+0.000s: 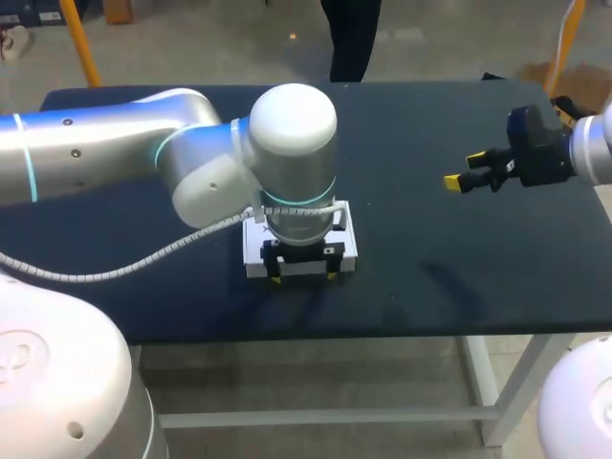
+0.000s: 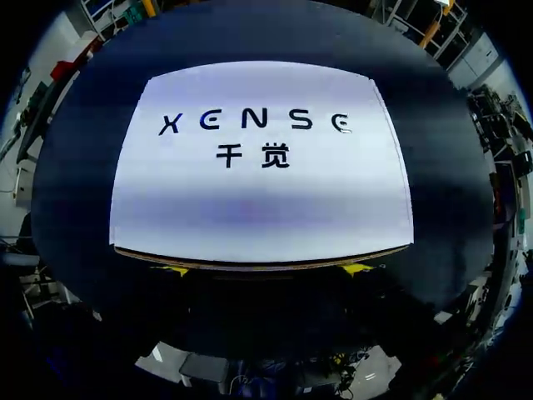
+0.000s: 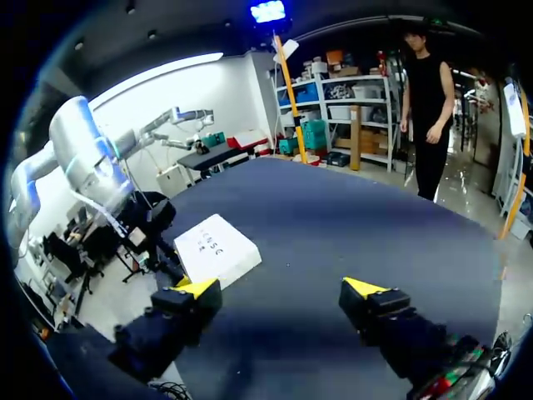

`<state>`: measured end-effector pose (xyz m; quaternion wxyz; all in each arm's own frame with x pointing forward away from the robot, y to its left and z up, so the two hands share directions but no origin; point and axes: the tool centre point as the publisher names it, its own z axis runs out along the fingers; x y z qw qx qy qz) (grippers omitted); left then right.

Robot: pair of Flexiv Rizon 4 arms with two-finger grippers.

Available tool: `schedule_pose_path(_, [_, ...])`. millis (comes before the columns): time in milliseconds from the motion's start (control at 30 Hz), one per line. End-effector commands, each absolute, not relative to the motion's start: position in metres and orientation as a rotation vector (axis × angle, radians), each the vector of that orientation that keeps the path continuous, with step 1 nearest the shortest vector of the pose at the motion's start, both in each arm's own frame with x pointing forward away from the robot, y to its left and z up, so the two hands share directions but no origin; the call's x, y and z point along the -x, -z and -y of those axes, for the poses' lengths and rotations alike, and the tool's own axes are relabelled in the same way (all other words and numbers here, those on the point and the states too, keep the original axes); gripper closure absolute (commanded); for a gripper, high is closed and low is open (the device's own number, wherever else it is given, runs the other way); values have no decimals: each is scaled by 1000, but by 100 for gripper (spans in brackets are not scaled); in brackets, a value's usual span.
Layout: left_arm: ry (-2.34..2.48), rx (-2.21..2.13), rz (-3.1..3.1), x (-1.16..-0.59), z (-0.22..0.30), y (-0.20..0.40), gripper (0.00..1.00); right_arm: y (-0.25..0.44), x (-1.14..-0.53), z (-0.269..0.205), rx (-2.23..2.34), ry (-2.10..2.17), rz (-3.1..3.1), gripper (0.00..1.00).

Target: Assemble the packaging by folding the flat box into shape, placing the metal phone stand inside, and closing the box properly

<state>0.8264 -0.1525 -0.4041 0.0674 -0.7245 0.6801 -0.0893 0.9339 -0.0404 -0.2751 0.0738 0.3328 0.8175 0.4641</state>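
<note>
A closed white box (image 1: 350, 237) with dark print on its lid lies on the dark table (image 1: 440, 277), near the front middle. My left gripper (image 1: 304, 278) points straight down over the box's near edge, open, its yellow fingertips (image 1: 275, 279) spread along that edge. From the left wrist, the box (image 2: 262, 200) fills the view ahead of the left gripper (image 2: 266, 269), whose tips just peek out at the near edge. My right gripper (image 1: 461, 182) hovers open and empty over the table's right side, well apart from the box (image 3: 218, 247). No phone stand is visible.
My left arm (image 1: 191, 153) crosses the table from the left and hides most of the box in the head view. In the right wrist view the right gripper (image 3: 279, 289) looks across bare table (image 3: 350, 225) towards the left arm (image 3: 83, 158).
</note>
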Motion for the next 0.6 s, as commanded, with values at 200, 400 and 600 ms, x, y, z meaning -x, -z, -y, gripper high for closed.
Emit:
schedule_pose_path(200, [293, 2176, -2054, -853, 149, 405, 0, 275, -933, 42, -994, -1401, -2455, 0])
schedule_pose_path(400, [292, 2158, -2063, -878, 149, 402, 0, 275, -933, 42, -994, -1401, -2455, 0])
schedule_pose_path(600, [249, 2144, -2081, -908, 150, 401, 0, 275, -933, 42, -994, -1401, -2455, 0])
